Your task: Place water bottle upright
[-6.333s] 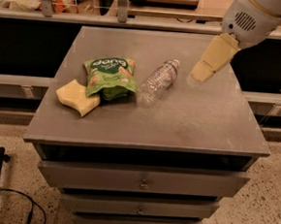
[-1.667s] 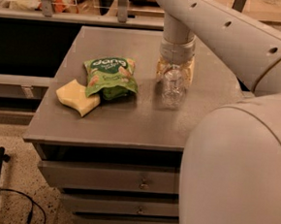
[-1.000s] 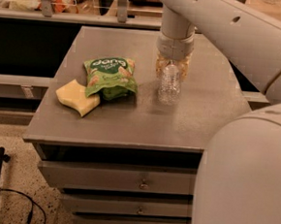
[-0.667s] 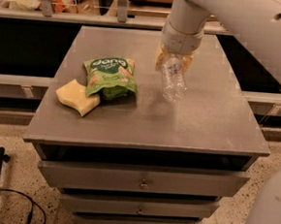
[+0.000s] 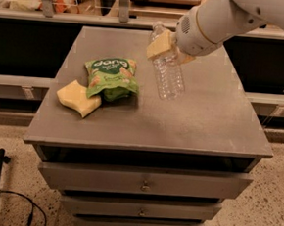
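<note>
The water bottle (image 5: 168,78) is a small clear ribbed plastic bottle. It hangs tilted above the grey table top (image 5: 200,119), base down toward the front and neck up toward the back left. My gripper (image 5: 165,48) is shut on its upper part, near the neck. One pale yellow finger (image 5: 159,48) shows in front of the bottle. The cap end peeks out behind the finger. The white arm reaches in from the upper right.
A green snack bag (image 5: 111,76) lies on the left part of the table. A yellow sponge (image 5: 79,97) lies beside it at the front left. The table is a drawer cabinet with several drawers (image 5: 146,181) below. A cable lies on the floor at the lower left.
The bottle lay on its side at first. My gripper closed on it and has lifted it off the table, now tilted, and the arm has moved to the left.
</note>
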Available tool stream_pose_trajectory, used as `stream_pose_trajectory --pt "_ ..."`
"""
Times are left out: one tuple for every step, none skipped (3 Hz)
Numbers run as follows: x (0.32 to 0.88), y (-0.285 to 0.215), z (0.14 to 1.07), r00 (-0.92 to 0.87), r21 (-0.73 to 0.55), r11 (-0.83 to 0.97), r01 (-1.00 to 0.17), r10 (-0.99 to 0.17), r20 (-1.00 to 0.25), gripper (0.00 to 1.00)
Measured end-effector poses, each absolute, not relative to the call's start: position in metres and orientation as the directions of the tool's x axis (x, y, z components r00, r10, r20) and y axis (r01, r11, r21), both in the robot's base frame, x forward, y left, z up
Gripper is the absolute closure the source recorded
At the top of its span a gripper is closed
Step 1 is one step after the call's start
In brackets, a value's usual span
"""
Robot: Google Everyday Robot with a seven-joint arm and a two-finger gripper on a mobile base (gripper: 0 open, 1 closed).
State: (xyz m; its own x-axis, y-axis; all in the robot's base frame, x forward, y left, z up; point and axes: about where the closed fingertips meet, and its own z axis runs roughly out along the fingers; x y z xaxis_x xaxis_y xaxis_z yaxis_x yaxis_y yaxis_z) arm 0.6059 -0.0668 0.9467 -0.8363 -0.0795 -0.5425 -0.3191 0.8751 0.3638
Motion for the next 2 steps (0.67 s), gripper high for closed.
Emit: stream_pose_trajectory --pt "0.607 -0.071 0.986 -0.718 0.414 0.803 -0.429 -0.026 -0.695 1.00" --pt "0.604 -0.093 1.017 -0.565 0.359 0.782 -0.509 0.012 -0.825 1.00"
